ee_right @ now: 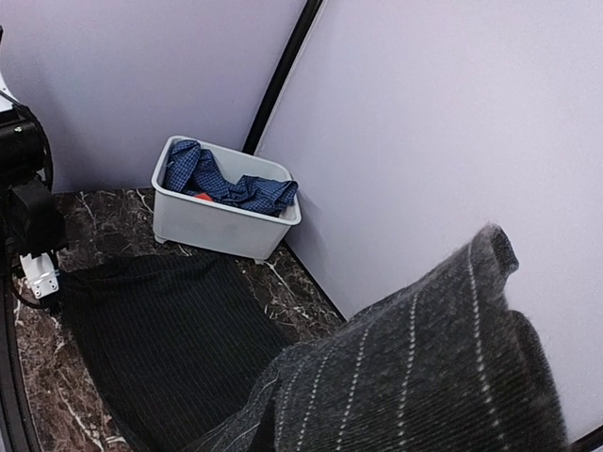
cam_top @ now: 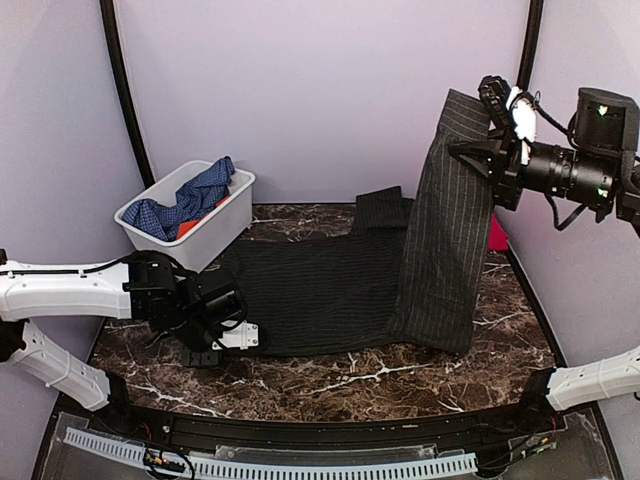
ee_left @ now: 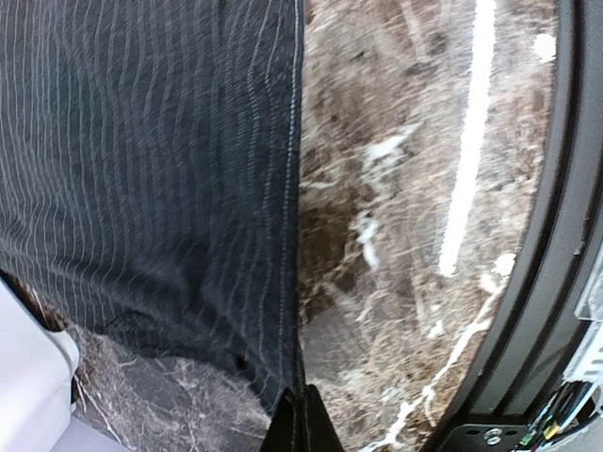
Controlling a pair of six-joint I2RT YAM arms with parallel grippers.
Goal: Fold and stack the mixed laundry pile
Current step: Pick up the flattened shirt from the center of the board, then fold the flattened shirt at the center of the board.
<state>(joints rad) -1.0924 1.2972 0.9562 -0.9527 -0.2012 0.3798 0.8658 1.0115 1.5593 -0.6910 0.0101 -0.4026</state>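
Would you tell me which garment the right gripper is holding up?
The charcoal pinstriped shirt, its end raised; the blue checked garment lies in the white bin.

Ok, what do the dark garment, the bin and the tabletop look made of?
The dark garment looks like woven cloth, matte charcoal with pale pinstripes; it drapes and shows a stitched hem. The bin is probably plastic: smooth, white, moulded rim. The tabletop looks like polished brown marble with white veins, possibly laminate.
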